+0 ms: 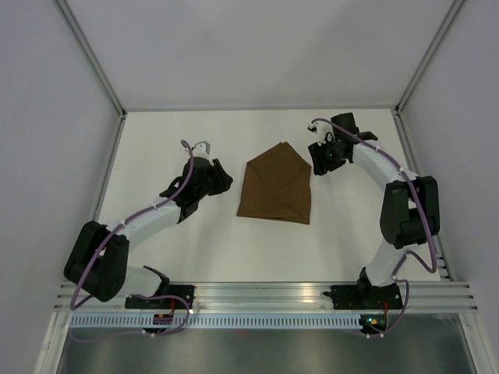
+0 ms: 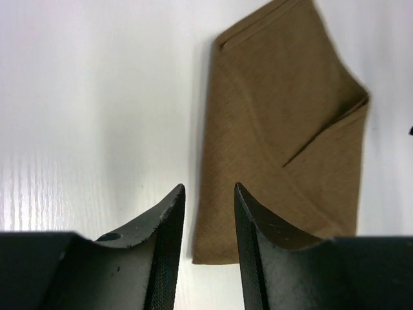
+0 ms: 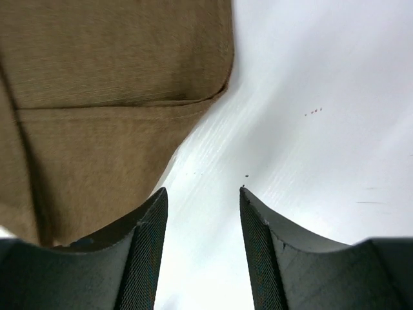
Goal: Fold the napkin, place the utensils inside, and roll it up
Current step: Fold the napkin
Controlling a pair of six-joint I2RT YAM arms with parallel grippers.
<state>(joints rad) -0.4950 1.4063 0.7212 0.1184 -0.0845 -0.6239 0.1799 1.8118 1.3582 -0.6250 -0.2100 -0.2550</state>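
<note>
A dark brown napkin (image 1: 274,187) lies folded flat near the middle of a white table (image 1: 156,148), its pointed end toward the table's far edge and its long straight edge toward the near side. Overlapping flaps leave diagonal creases across its face. A few tiny dark specks (image 3: 313,111) dot the bare surface beside the cloth.

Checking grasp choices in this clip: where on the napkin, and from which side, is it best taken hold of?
Probably its right edge near the far corner, coming from the right. The napkin lies flat and folded, so only an edge can be pinched, and that one lies beside the open, empty right gripper.
</note>
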